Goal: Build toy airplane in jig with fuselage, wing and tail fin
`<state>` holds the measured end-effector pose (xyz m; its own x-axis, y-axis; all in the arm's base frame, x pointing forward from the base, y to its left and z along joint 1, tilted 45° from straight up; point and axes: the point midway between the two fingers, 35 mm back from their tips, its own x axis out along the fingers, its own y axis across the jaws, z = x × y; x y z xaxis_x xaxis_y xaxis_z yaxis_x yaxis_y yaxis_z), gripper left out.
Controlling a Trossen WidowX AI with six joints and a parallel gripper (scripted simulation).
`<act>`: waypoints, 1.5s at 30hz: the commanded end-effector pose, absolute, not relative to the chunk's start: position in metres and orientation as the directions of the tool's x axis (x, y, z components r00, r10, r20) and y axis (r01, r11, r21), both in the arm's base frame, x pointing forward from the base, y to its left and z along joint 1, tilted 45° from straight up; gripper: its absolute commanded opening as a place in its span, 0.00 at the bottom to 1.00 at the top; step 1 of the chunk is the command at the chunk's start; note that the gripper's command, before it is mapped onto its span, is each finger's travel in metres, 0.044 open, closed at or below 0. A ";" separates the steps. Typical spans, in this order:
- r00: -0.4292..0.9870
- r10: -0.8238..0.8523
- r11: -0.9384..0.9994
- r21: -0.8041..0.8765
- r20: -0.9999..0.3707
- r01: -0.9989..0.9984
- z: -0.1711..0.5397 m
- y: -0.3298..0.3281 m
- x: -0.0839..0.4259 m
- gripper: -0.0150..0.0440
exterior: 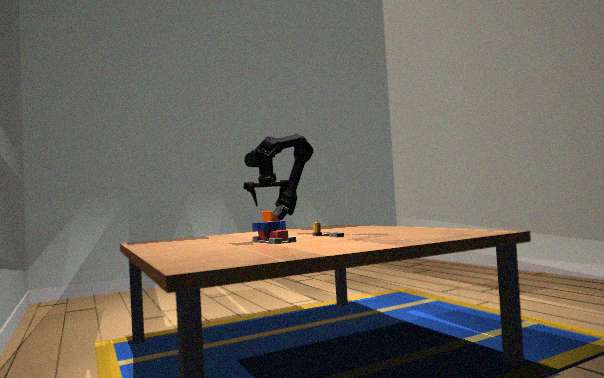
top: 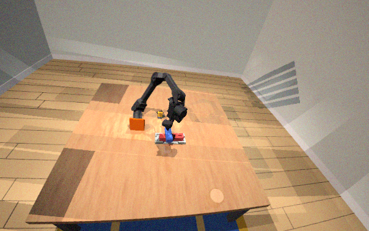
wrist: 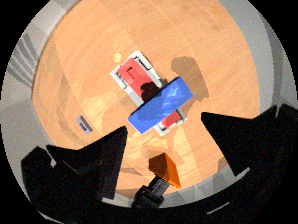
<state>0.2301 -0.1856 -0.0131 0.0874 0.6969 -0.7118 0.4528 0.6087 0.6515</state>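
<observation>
The red fuselage [top: 179,137] [exterior: 280,234] [wrist: 131,74] lies in the pale cradle [top: 157,140] [wrist: 118,80], apparently flat. The blue wing [top: 168,135] [exterior: 260,226] [wrist: 162,106] lies crosswise on top of it and looks roughly level. Whether its hidden tab is fully down cannot be told. The socket near the fuselage's end shows uncovered in the wrist view. The yellow tail fin [top: 160,114] [exterior: 317,228] stands upright on the table in a small dark base, apart from the cradle. My gripper [wrist: 165,123] is wide open and empty above the wing, clear of it.
An orange block [top: 137,124] [exterior: 267,216] [wrist: 170,169] stands in front of the arm's base, to the left of the cradle in the top view. A small grey block [exterior: 336,234] [wrist: 84,125] lies near the tail fin.
</observation>
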 end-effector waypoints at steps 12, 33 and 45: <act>0.086 0.694 0.704 0.699 -0.715 0.126 -0.013 -0.185 0.230 1.00; 0.133 0.673 0.709 0.686 -0.728 0.166 0.162 -0.002 0.181 1.00; 0.099 0.696 0.699 0.703 -0.711 0.136 0.136 0.031 0.182 1.00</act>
